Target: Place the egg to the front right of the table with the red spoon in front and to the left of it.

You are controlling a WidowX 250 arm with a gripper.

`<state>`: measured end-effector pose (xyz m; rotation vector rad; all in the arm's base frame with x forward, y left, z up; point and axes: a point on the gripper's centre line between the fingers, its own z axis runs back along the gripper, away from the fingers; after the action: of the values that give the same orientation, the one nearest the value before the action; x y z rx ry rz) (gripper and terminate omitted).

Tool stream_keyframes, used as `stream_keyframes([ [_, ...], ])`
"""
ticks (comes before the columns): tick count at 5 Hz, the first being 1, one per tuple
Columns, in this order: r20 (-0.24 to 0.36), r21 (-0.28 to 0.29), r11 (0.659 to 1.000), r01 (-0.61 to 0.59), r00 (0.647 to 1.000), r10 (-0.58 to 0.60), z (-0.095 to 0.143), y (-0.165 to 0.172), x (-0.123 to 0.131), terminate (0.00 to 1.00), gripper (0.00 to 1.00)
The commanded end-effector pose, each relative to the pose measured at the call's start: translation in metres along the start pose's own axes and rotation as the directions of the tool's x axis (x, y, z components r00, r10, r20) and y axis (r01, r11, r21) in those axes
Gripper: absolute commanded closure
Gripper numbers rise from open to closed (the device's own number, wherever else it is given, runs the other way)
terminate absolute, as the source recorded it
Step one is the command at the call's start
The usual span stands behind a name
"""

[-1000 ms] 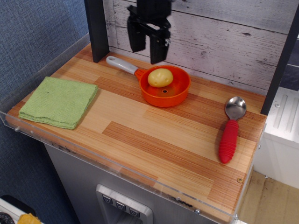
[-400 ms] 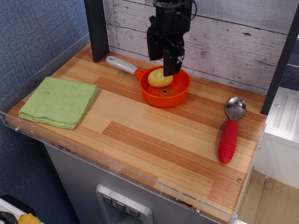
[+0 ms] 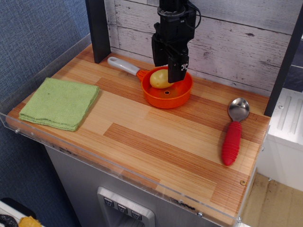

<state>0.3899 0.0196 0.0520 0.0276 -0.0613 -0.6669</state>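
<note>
The tool [image 3: 168, 70], its two fingers spread apart, hung directly over the egg [image 3: 160, 79], which lay inside the orange pan [image 3: 167, 88] at the bench's [image 3: 156, 142] back, long axis running roughly left-right between the fingers.

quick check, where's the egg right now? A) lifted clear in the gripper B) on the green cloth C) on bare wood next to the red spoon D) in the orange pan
D: the egg sits inside the orange pan, with the gripper lowered right over it; whether the fingers touch it cannot be told.
</note>
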Motion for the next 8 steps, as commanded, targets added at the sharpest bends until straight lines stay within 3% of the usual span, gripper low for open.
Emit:
stream_keyframes([
  [1, 0.011, 0.034, 0.999, 0.008, 1.0, -0.008, 0.003, -0.001, -0.001, 0.0, 0.0],
  [8, -0.028, 0.027, 1.0, -0.007, 1.0, 0.008, -0.022, -0.006, -0.001, 0.0, 0.0],
])
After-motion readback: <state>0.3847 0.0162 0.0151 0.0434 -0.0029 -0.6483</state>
